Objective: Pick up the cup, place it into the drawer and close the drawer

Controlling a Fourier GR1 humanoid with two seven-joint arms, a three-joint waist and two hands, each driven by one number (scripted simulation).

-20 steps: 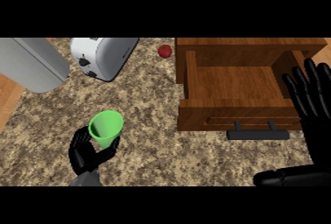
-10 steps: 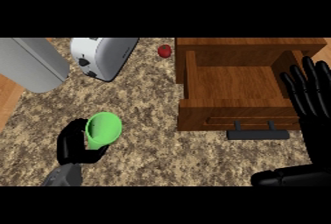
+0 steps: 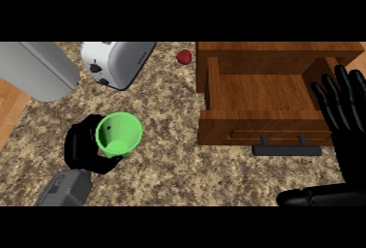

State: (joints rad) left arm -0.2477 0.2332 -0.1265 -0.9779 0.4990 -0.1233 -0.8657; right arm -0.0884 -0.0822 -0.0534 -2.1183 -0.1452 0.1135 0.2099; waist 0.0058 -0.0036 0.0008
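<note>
The speckled stone counter [image 3: 186, 174] fills most of the view, its left side cut by a wood-coloured strip. At the right stands an open wooden drawer [image 3: 243, 127], a square box with plain brown walls. Its far end runs under the cabinet top and its right wall is partly hidden by the right hand [image 3: 344, 114]. A smooth grey slab-like thing [image 3: 36, 68] lies at the upper left, cut off by the view's top edge, so what it is cannot be told. Beside it a white toaster [image 3: 118, 60] with rounded corners and a dark knob is also cropped at the top. The right hand rests at the right edge, fingers straight and spread, holding nothing. The left hand [image 3: 80, 145] curls round the green cup [image 3: 118, 133], well left of the drawer. The cup's smooth round mouth faces the view and its lower wall is hidden by the fingers. A flat dark handle [image 3: 286, 150] juts from the drawer front. A small red, rounded thing [image 3: 184, 56] sits between toaster and drawer.
</note>
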